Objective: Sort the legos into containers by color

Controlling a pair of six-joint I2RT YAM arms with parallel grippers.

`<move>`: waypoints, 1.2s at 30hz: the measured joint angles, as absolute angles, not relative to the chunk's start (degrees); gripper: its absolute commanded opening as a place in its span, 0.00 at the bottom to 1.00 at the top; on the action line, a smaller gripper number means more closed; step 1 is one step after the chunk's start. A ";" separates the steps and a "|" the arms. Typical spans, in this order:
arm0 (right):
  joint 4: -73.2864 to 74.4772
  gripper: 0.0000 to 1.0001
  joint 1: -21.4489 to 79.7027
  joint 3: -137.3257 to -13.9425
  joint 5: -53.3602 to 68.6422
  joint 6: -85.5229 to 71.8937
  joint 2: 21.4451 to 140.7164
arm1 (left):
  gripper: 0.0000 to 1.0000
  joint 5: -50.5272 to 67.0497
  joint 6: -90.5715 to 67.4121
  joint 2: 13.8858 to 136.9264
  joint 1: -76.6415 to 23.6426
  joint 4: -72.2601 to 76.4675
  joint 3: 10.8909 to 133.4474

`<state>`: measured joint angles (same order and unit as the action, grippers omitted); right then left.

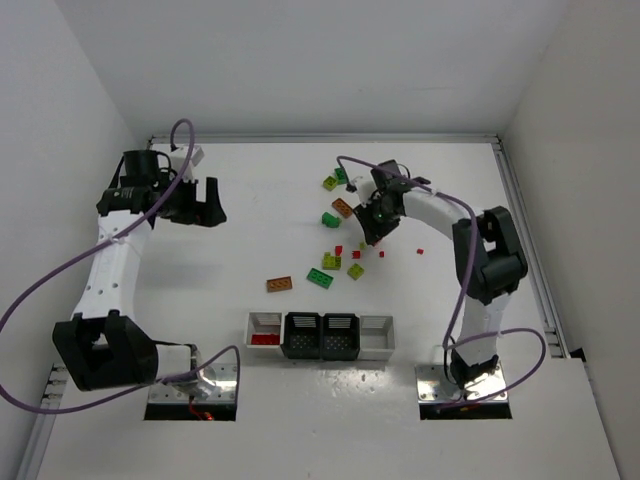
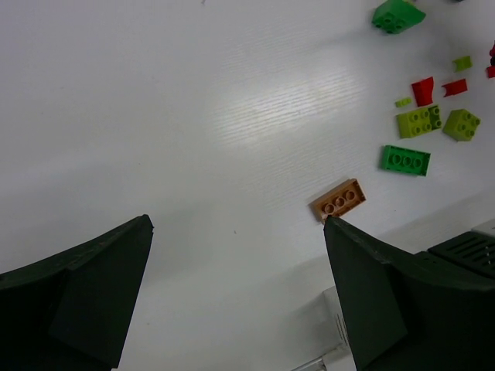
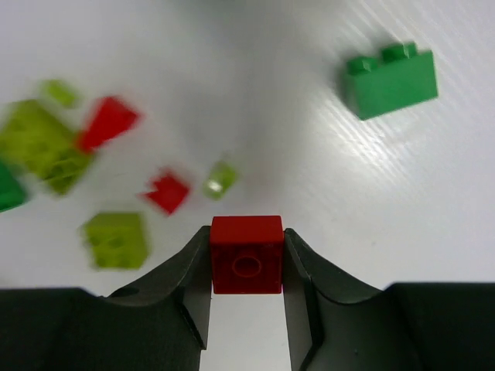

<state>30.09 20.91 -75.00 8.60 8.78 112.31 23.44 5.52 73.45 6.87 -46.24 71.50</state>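
My right gripper [image 3: 247,267] is shut on a small red lego [image 3: 247,253], with both fingers pressed against its sides. In the top view this gripper [image 1: 368,238] sits among the scattered legos at the table's middle right. Around it lie a green brick [image 3: 390,79], red pieces [image 3: 108,122] and yellow-green bricks [image 3: 116,239]. My left gripper [image 1: 200,205] hangs open at the far left, with nothing between its fingers [image 2: 93,294]. A brown-orange lego [image 2: 338,200] lies just beyond its right fingertip. The containers [image 1: 374,347] stand in a row near the front; the left white bin [image 1: 252,330] holds red pieces.
More legos lie between the arms: brown-orange [image 1: 279,284], green [image 1: 319,278], yellow-green [image 1: 331,262], and a cluster farther back [image 1: 329,183]. One red bit [image 1: 418,250] lies apart to the right. The metal base plates [image 1: 470,390] sit at the near edge.
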 measured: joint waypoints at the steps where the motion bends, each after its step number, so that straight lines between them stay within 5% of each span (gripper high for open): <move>1: 30.87 0.02 21.32 -74.94 9.98 8.84 110.43 | 0.99 25.04 5.32 74.13 7.79 -46.39 71.61; 8: 35.66 0.01 33.04 -83.68 23.20 8.97 97.36 | 0.99 30.06 3.70 81.60 10.96 -46.61 71.94; 20: 36.27 0.01 61.54 -91.64 28.18 10.33 102.65 | 0.99 30.74 2.92 82.02 11.27 -46.30 73.28; 36: 32.62 0.11 69.21 -82.94 20.60 12.08 105.10 | 0.99 35.70 3.66 85.38 14.37 -48.23 74.41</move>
<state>32.62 69.21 -82.94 20.60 12.08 105.10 35.70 3.66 85.38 14.37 -48.23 74.41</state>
